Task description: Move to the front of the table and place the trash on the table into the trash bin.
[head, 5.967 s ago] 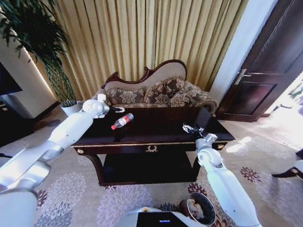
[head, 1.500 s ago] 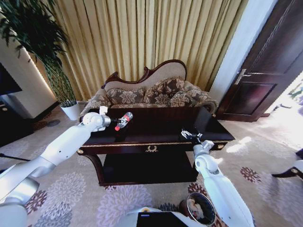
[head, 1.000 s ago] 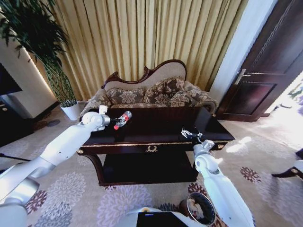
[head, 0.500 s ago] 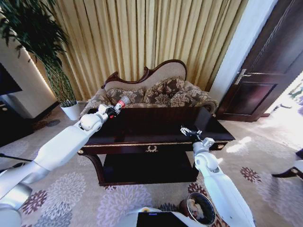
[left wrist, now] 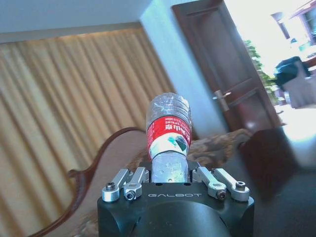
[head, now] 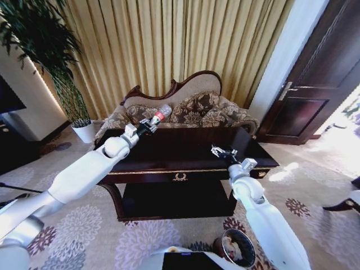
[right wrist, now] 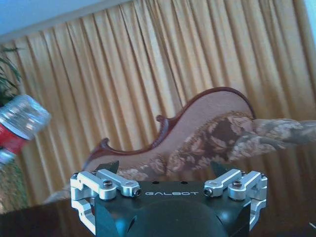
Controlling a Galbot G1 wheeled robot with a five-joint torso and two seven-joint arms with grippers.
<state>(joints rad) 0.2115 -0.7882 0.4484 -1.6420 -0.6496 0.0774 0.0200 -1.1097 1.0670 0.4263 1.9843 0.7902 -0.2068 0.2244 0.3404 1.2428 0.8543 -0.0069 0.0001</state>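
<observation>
— What sort of place was I driving the rig in?

— A formal sitting room, I'd say, in a hotel or a well-kept home. Gold pleated curtains (head: 169, 50) ran floor to ceiling across the back wall.

— And the furniture?

— A carved settee (head: 180, 107) with floral upholstery stood against them, and a dark glossy bench (head: 185, 152) with gold trim and a lower shelf sat in front of me.

— Anything else?

— A patterned floral carpet (head: 129, 236), a tall potted plant (head: 50, 62) in the corner, and a dark panelled door (head: 320, 79) with a lever handle.
</observation>
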